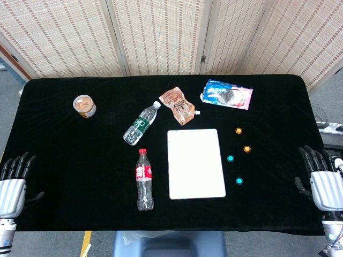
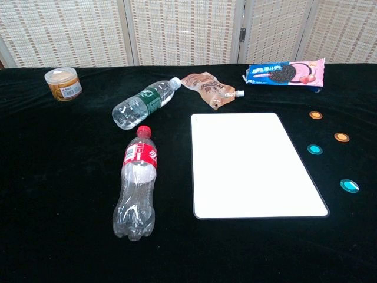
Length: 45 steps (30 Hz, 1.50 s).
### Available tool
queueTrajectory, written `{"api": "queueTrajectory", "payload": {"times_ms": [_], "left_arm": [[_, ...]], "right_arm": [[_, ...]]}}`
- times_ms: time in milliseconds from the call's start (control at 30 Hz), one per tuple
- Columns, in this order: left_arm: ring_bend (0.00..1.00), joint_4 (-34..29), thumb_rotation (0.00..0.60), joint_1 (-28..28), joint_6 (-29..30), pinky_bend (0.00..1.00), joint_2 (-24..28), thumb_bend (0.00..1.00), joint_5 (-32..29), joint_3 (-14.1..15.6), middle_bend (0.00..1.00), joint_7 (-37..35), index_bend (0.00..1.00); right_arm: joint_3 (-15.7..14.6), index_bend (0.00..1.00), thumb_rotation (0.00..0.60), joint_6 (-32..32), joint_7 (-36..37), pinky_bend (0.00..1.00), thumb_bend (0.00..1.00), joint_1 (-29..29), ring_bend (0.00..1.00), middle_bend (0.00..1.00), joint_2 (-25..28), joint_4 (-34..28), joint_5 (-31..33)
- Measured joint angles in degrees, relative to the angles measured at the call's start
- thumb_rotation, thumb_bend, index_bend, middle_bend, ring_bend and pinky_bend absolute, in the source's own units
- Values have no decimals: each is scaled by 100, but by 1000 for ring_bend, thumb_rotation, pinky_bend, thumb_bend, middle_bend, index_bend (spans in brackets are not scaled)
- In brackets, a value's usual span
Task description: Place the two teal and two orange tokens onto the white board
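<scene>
The white board (image 1: 195,163) (image 2: 253,162) lies flat in the middle of the black table with nothing on it. To its right sit two orange tokens (image 1: 238,130) (image 1: 247,149) and two teal tokens (image 1: 230,158) (image 1: 239,181); the chest view shows the same orange tokens (image 2: 316,115) (image 2: 341,137) and teal tokens (image 2: 314,150) (image 2: 350,186). My left hand (image 1: 13,182) hovers at the table's near left corner, fingers apart, holding nothing. At the near right edge my right hand (image 1: 321,179) is likewise empty, fingers spread, right of the tokens. Neither hand shows in the chest view.
Left of the board lie a red-label cola bottle (image 1: 143,179) and a green-label water bottle (image 1: 141,124). An orange spout pouch (image 1: 177,105) and a cookie packet (image 1: 226,95) lie behind the board. A small jar (image 1: 84,105) stands far left. Folding screens back the table.
</scene>
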Motion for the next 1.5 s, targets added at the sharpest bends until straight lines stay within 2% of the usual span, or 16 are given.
{"api": "queueTrajectory", "payload": {"times_ms": [567, 733, 867, 1100, 1367, 1500], "left_arm": [[12, 89, 600, 43, 74, 0, -23, 171, 62, 28, 0, -90, 0], [14, 86, 600, 56, 99, 0, -33, 171, 80, 32, 0, -99, 0], [17, 90, 600, 57, 90, 0, -41, 171, 79, 36, 0, -99, 0], [17, 107, 600, 56, 86, 0, -70, 171, 102, 49, 0, -100, 0], [17, 124, 600, 87, 102, 0, -92, 171, 108, 73, 0, -124, 0], [17, 128, 600, 114, 86, 0, -79, 171, 89, 101, 0, -161, 0]], "right_arm": [[-64, 108, 600, -162, 97, 0, 441, 47, 120, 110, 65, -74, -71], [-124, 278, 600, -352, 73, 0, 442, 132, 120, 113, 85, -116, -133], [-166, 342, 600, -560, 10, 0, 441, 233, 119, 119, 39, -126, -151], [-201, 393, 600, -1115, -108, 0, 441, 516, 78, 125, -228, -28, -94], [-171, 421, 600, -1982, -398, 0, 441, 1076, 34, 121, -806, 288, 101], [-175, 422, 600, -2211, -504, 0, 442, 1286, 22, 119, -1080, 490, 142]]}}
